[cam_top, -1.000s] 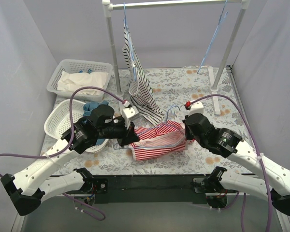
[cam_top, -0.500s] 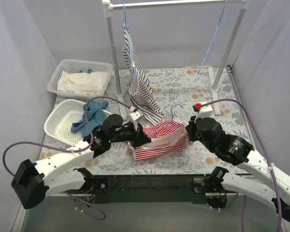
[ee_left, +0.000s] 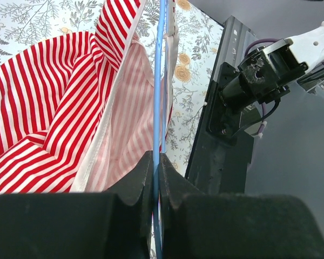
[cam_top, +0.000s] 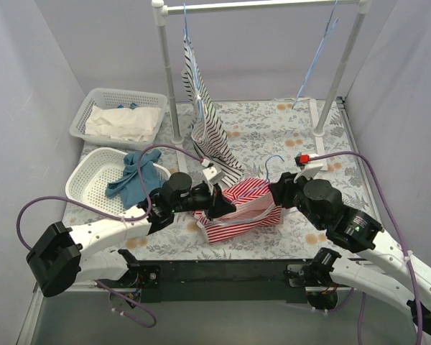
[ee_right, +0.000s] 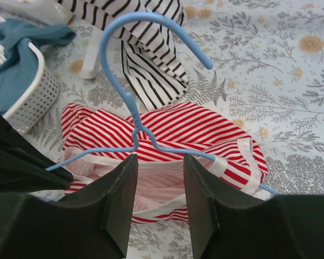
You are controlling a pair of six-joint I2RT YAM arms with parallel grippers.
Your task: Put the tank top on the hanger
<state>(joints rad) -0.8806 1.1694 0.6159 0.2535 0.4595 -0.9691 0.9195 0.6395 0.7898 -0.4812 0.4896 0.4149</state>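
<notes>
Where the tank top (cam_top: 243, 207) lies bunched on the worktop (cam_top: 273, 129), at 6 o'clock of the black-and-white striped top (cam_top: 212, 140), the hanger (ee_right: 136, 129) rests partly within it, hook rising toward 1 o'clock; left fingers (ee_left: 140, 178), at its 9 o'clock edge, clench the blue wire; right fingers (ee_right: 121, 194), at 3 o'clock, stand parted, grasping nothing.

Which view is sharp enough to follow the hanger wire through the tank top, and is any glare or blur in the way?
Left wrist: hanger and tank top sharp, left gripper a dark blur shut on the wire. Right wrist: hook crisp, right gripper open, fingers black and featureless. Top external: even light, no glare, wire faint.
</notes>
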